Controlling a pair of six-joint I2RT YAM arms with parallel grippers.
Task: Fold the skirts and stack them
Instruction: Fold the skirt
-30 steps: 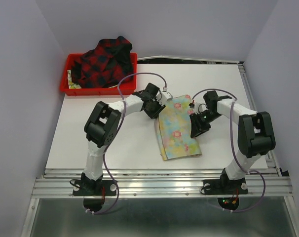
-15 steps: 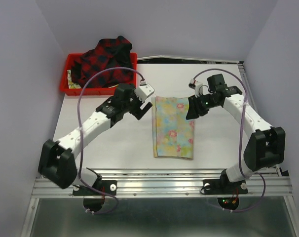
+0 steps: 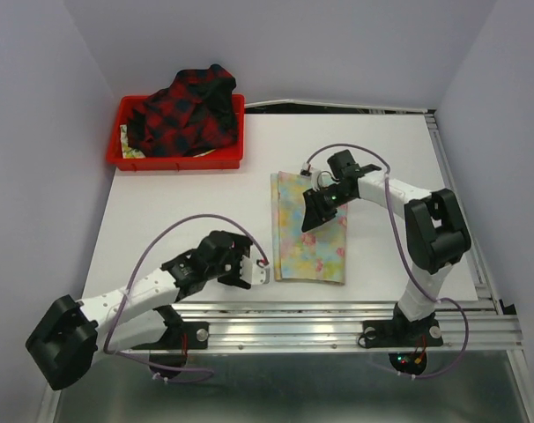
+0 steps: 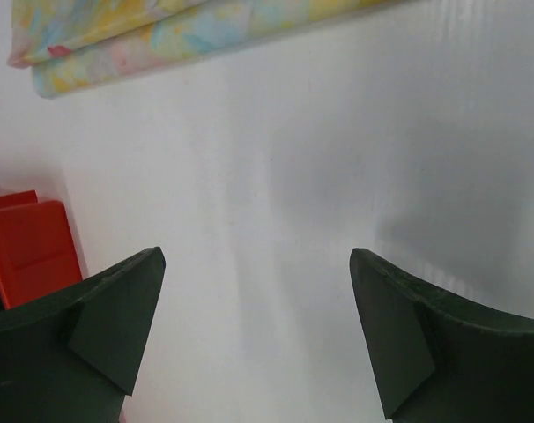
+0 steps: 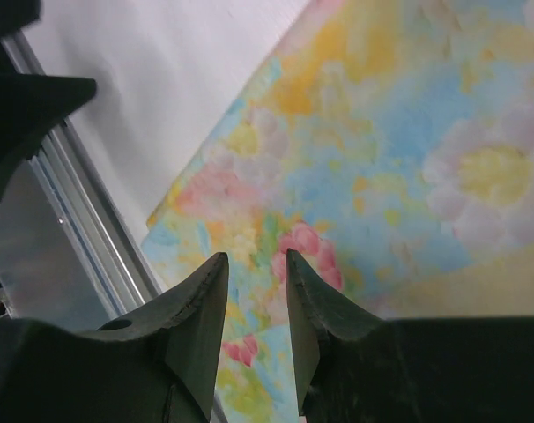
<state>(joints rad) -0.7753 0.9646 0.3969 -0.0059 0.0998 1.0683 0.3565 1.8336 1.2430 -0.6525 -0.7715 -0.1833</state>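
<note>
The pastel yellow and blue floral skirt [image 3: 309,231] lies folded into a flat rectangle in the middle of the table. My right gripper [image 3: 307,220] hovers low over its upper half; in the right wrist view the jaws [image 5: 254,264] stand a little apart with only the floral cloth [image 5: 408,132] behind them. My left gripper [image 3: 252,265] is wide open over bare table, just left of the skirt's near left corner. The left wrist view has the gripper [image 4: 256,257] empty and the folded floral skirt's edge [image 4: 161,35] at the top. The red-and-black plaid skirt [image 3: 183,113] is heaped in the red tray.
The red tray [image 3: 174,162] stands at the far left corner of the white table [image 3: 179,220], and its side [image 4: 29,247] appears in the left wrist view. An aluminium rail [image 3: 285,310] runs along the near edge, close to the skirt's near hem.
My left arm has pulled back from the skirt's far left side to the near edge, its jaws opening wide. My right gripper moved from the skirt's right edge to over its middle.
</note>
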